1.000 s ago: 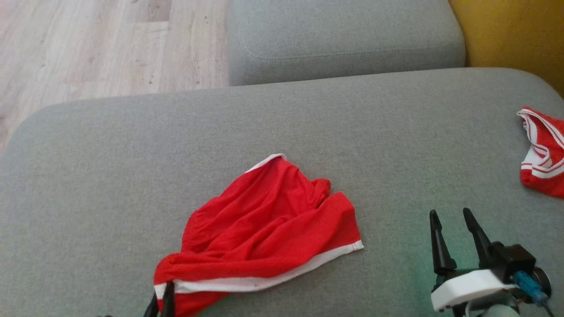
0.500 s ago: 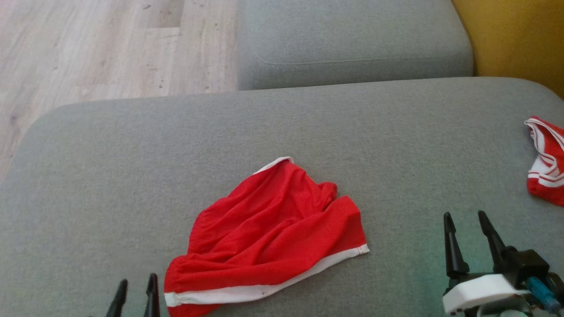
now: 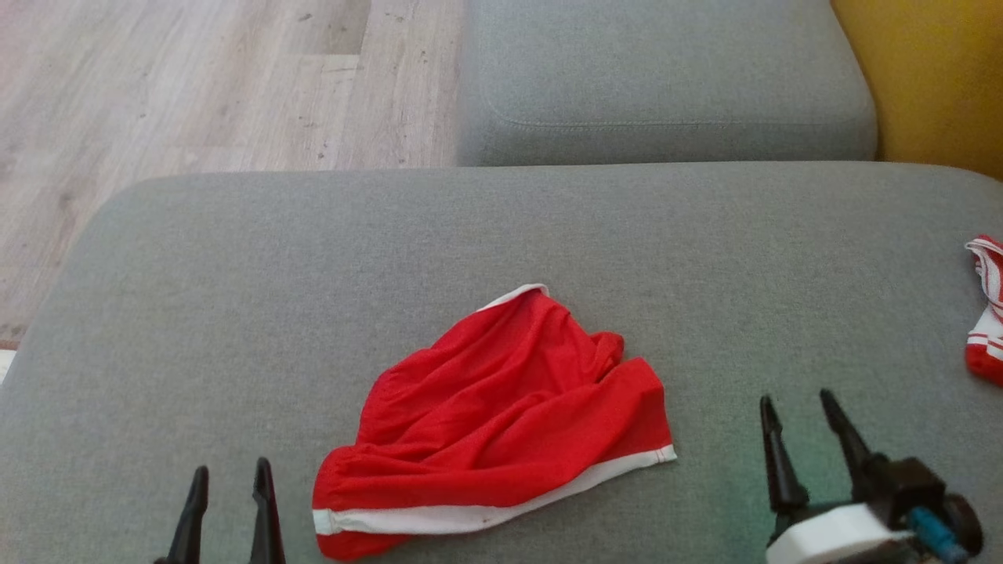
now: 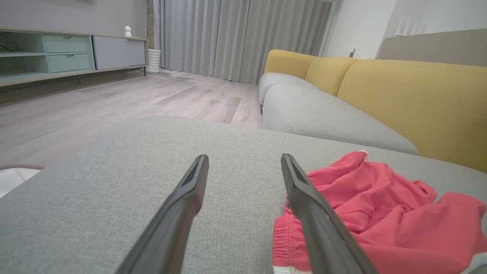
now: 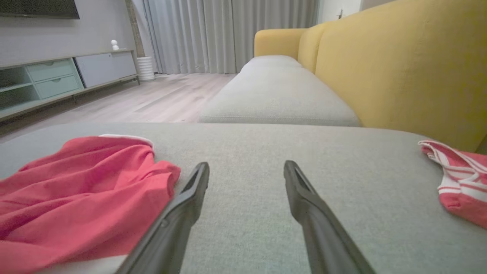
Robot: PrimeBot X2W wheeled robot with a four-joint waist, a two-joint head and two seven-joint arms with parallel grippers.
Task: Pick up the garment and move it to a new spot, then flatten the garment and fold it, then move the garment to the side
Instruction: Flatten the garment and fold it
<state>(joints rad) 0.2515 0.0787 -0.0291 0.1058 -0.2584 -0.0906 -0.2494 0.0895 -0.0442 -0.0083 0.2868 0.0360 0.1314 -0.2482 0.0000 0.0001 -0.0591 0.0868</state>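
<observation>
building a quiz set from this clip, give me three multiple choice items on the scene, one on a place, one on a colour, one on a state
1. Where does the red garment lie relative to the left gripper?
A. to its right, on the grey cushion
B. on the wooden floor
C. draped over the yellow backrest

2. What colour is the trim along the garment's near edge?
A. black
B. white
C. blue

3. What is the state of the right gripper?
A. shut on the garment
B. shut on nothing
C. open, holding nothing

Answers:
1 A: the head view shows it crumpled on the cushion, just right of the left fingers.
2 B: a white band runs along the near hem.
3 C: its fingers stand apart over bare cushion, clear of the cloth.
</observation>
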